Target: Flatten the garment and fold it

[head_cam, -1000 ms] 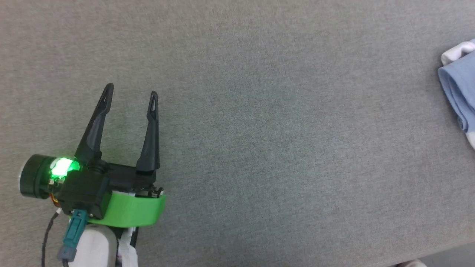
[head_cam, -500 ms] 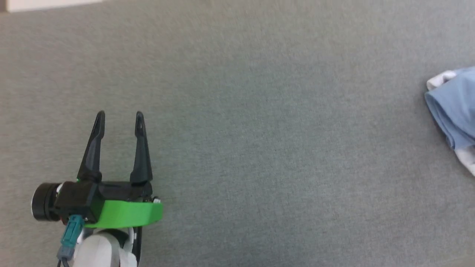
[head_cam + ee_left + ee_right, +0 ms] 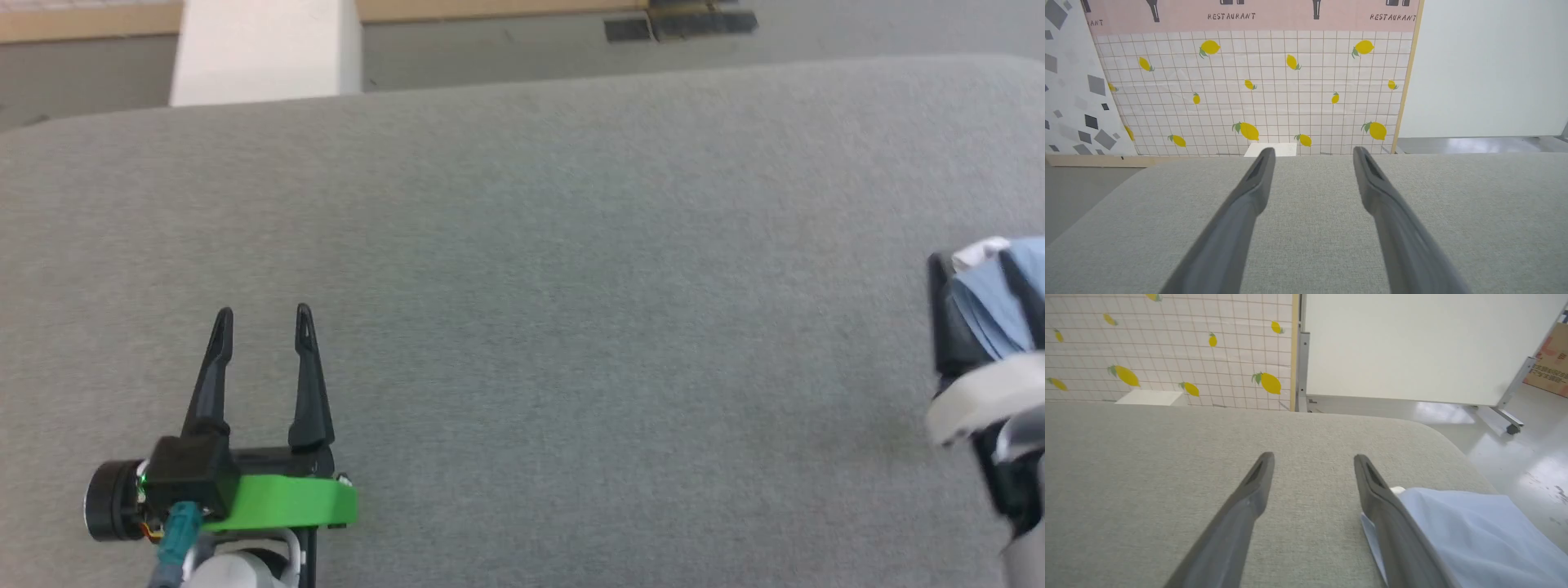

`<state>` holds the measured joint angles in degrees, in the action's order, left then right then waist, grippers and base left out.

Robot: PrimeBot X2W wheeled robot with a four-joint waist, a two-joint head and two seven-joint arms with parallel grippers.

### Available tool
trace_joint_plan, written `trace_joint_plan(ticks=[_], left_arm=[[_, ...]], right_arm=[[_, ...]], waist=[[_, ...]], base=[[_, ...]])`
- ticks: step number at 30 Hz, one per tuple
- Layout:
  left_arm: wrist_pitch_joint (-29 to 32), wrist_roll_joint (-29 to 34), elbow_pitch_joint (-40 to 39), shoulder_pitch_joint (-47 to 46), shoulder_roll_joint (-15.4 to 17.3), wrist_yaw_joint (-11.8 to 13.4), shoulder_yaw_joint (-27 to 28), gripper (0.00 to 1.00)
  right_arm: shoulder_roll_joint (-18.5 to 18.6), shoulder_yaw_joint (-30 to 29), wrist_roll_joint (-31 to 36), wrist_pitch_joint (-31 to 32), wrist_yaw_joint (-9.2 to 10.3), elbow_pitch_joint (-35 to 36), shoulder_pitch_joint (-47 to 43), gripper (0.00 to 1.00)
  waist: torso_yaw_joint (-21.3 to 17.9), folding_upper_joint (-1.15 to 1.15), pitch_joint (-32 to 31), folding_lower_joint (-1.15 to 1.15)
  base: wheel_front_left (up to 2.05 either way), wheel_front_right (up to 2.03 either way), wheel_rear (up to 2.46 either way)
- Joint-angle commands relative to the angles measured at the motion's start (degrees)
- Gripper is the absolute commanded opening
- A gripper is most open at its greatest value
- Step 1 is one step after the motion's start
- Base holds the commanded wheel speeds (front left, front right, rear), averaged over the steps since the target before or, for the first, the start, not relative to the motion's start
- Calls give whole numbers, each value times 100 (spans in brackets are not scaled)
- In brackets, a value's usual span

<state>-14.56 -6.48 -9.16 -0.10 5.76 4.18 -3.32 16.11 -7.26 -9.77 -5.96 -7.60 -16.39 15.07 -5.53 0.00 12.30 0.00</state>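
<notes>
Right wrist view: our right claw (image 3: 1312,459) is spread, with two dark tapered fingers (image 3: 1241,514). One soft light blue shirt (image 3: 1474,531), white-edged, lies beyond and below the finger at that view's right on the grey woven tabletop (image 3: 1147,465). Our left claw (image 3: 263,314), also spread, sits well apart.

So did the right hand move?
Yes. The right hand has come in above the blue shirt's left edge; before, no hand was in view there.

Left claw (image 3: 263,313), right claw (image 3: 1312,457), both spread
</notes>
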Motion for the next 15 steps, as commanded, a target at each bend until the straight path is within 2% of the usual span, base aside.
trace_joint_plan(ticks=[1,8,15], left_arm=[[-42,88,61,59,-15,45,-3,100],[-43,121,254,252,-67,32,-62,100],[-43,57,351,494,-123,1,-72,100]], right_arm=[[-169,-51,119,40,11,243,-225,100],[-982,-186,526,147,11,1225,-1137,100],[-1292,-356,769,-285,11,1473,-1638,100]], waist=[[267,0,-282,0],[468,0,-583,0],[531,0,-828,0]], base=[[0,0,0],[0,0,0],[0,0,0]])
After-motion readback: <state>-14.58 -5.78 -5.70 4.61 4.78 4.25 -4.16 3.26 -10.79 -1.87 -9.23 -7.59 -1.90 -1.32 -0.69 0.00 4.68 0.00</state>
